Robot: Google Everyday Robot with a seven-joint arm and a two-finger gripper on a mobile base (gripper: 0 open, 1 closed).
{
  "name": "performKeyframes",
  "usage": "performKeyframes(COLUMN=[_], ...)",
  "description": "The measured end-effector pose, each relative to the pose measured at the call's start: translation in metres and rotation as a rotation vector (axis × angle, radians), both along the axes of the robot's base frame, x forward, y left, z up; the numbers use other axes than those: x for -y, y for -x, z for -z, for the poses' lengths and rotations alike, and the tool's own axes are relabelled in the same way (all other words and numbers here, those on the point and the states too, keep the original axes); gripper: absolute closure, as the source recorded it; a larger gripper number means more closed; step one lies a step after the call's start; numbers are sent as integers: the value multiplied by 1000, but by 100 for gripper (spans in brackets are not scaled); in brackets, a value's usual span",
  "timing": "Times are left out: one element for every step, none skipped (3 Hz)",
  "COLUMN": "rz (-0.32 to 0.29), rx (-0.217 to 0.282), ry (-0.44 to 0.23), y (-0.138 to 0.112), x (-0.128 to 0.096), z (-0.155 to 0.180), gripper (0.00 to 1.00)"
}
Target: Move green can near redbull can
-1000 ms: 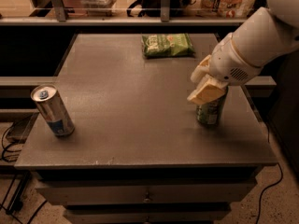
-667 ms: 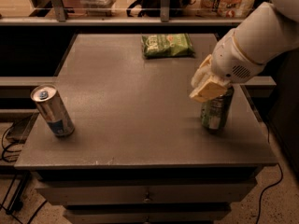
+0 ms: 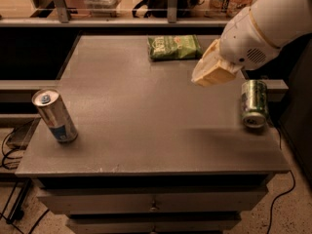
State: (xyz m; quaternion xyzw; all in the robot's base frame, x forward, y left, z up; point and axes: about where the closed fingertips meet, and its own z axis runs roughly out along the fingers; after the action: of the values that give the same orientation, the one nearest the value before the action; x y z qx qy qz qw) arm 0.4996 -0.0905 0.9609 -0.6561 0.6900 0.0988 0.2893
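One risk you faced: green can (image 3: 254, 104) lay sideways at 3 o'clock edge of table (image 3: 146, 106), could roll off; gripper (image 3: 213, 73) hung at its 10 o'clock, jaws empty.

Colours I log from my station:
- green can (image 3: 254, 104): metallic green body, pale label patch, silver end.
- redbull can (image 3: 54, 116): silver upper part, blue lower section, silver top, blue tab.
- gripper (image 3: 208, 74): cream-tan, over table just left of green can.
- arm (image 3: 265, 26): white, thin tan seam.
- snack bag (image 3: 174, 47): green, pale print.
- table (image 3: 146, 116): plain matte grey-brown top, darker drawer fronts.
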Motion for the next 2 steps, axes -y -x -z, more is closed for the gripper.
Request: performKeyframes(rz=[-38,-40], rx=[22,25], ry=[-56,-56], y=[1,1], x=[-10,-11], z=[-23,-25], gripper=[82,58])
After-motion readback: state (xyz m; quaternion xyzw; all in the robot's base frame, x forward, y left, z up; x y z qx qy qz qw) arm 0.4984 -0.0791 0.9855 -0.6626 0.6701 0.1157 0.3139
